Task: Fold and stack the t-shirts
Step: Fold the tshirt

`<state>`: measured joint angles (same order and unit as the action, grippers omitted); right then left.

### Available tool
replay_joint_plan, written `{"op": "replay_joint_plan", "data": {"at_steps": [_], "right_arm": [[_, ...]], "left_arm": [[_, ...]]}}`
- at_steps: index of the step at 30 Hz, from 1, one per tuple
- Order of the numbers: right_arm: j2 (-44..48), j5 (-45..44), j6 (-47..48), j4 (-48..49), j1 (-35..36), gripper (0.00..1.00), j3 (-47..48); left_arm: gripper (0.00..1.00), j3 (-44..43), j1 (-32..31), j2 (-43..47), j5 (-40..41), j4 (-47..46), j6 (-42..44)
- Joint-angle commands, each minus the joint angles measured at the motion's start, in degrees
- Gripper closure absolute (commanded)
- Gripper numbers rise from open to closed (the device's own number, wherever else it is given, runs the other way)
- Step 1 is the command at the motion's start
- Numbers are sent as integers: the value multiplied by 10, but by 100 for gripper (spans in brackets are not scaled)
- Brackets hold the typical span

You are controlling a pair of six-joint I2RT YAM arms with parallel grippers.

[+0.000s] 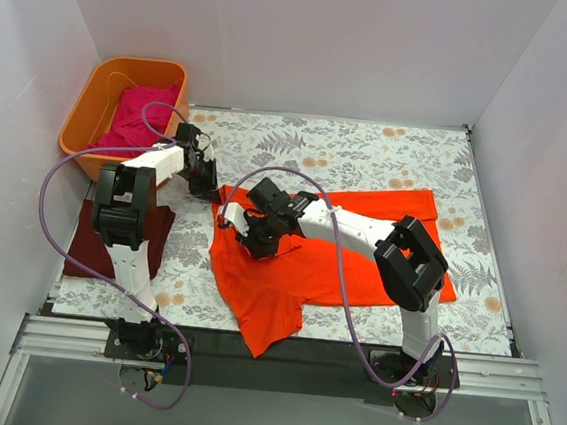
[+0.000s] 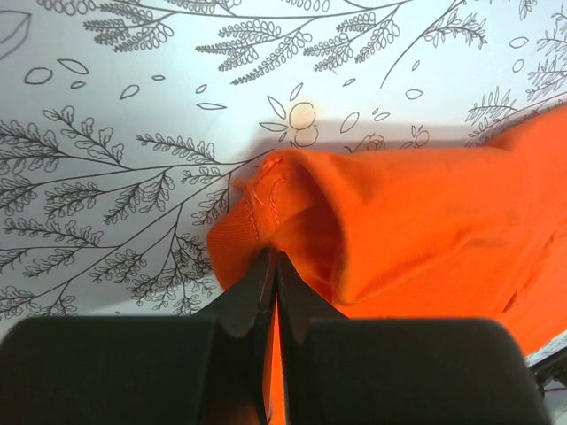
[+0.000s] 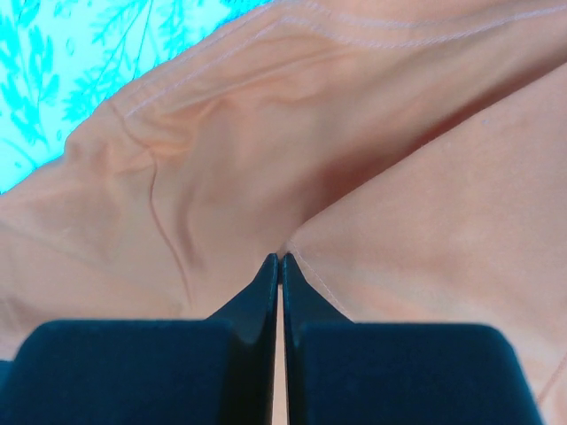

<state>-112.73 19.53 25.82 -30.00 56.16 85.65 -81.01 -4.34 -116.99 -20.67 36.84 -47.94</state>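
Note:
The orange-red t-shirt (image 1: 361,242) lies spread across the middle of the table, one part hanging toward the front edge. My left gripper (image 1: 207,178) is shut on its far left corner, a bunched hem (image 2: 266,212). My right gripper (image 1: 257,242) is shut on a fold of the same shirt (image 3: 292,159) near its left side. The dark maroon t-shirt (image 1: 90,244) lies at the left, partly under the left arm. The magenta-pink t-shirt (image 1: 137,118) sits crumpled in the orange tub (image 1: 84,113).
The tub stands at the back left corner against the white walls. The floral tablecloth (image 1: 369,156) covers the table. A metal rail (image 1: 280,358) runs along the front edge with both arm bases. Purple cables loop off both arms.

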Motion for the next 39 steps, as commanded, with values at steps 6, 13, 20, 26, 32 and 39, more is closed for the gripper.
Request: {"op": "replay_joint_plan", "data": {"at_steps": [6,13,20,26,32,39], "right_arm": [[16,40,5,-5,0,99,-39],[30,54,12,-5,1,99,-60],[25,68,12,-6,4,99,-57],[41,60,-2,-15,-23,63,-23],[83,101,4,-65,-165,53,15],[120,26,73,-116,-340,57,-19]], "left_arm": [[100,-7,8,-5,94,-5,9],[100,-13,8,-9,104,-5,9],[100,-20,8,-12,116,-5,10],[100,-34,9,10,86,-5,12],[94,-37,15,91,89,-25,33],[84,-67,13,137,24,-25,61]]}}
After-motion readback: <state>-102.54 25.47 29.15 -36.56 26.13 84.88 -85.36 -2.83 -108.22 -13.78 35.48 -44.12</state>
